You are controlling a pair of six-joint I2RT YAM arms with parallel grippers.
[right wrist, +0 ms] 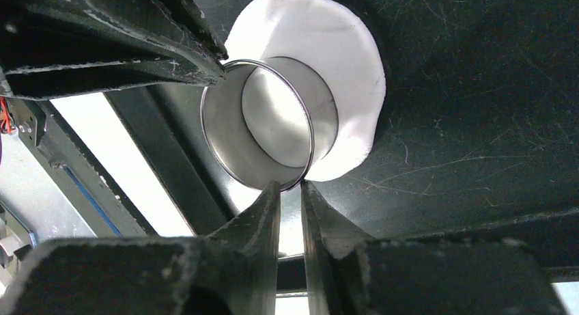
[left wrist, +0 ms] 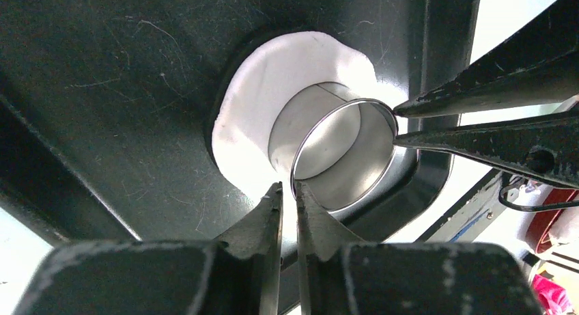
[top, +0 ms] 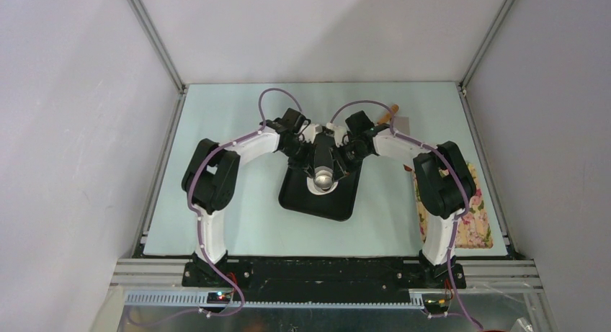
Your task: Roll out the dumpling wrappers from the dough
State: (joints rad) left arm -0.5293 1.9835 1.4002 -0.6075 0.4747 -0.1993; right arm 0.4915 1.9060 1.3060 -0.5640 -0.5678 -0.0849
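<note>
Here, my left gripper (left wrist: 288,188) clamps the left rim of the steel cup (left wrist: 345,158), which stands on the dough (left wrist: 249,103), flattened on the near half of the black tray (top: 339,206). My right gripper (right wrist: 290,186) clamps the right rim. I judge the dough soft, light and easily torn, best lifted by its edge.

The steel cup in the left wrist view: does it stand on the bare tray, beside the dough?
No, the steel cup stands on the flattened dough, which shows white around its base.
</note>
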